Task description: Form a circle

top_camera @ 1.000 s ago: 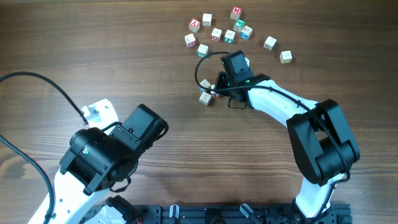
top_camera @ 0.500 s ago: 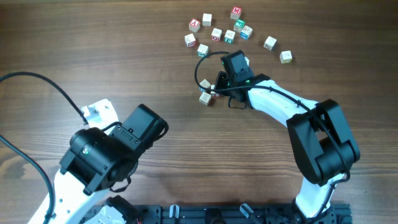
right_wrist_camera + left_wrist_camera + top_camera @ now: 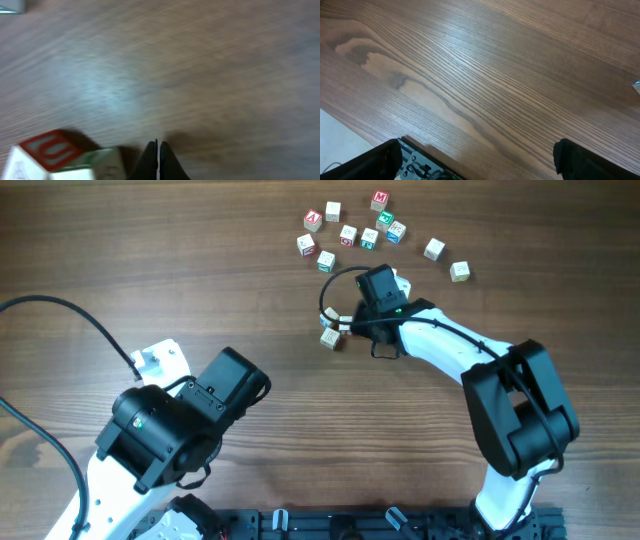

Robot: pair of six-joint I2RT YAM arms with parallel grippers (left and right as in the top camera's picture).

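Several small pale wooden letter cubes [image 3: 348, 235] lie loosely scattered at the far middle of the table, and no circle shows among them. Three more cubes [image 3: 330, 337] sit apart from them, nearer to me. My right gripper [image 3: 344, 327] is shut and empty, low over the table with its tips right beside these three. In the blurred right wrist view the shut tips [image 3: 158, 161] stand just right of a cube with a red letter face [image 3: 55, 156]. My left gripper [image 3: 477, 162] hangs open over bare wood at the near left, far from the cubes.
The left arm [image 3: 180, 430] fills the near left, with a black cable [image 3: 60, 305] curving off to the left edge. The right arm [image 3: 515, 410] reaches in from the near right. Two outlying cubes [image 3: 459, 271] lie at the far right of the scatter.
My right wrist has shifted slightly and its cable loop has changed shape. The three cubes beside it stay about where they were. The left arm has not moved.
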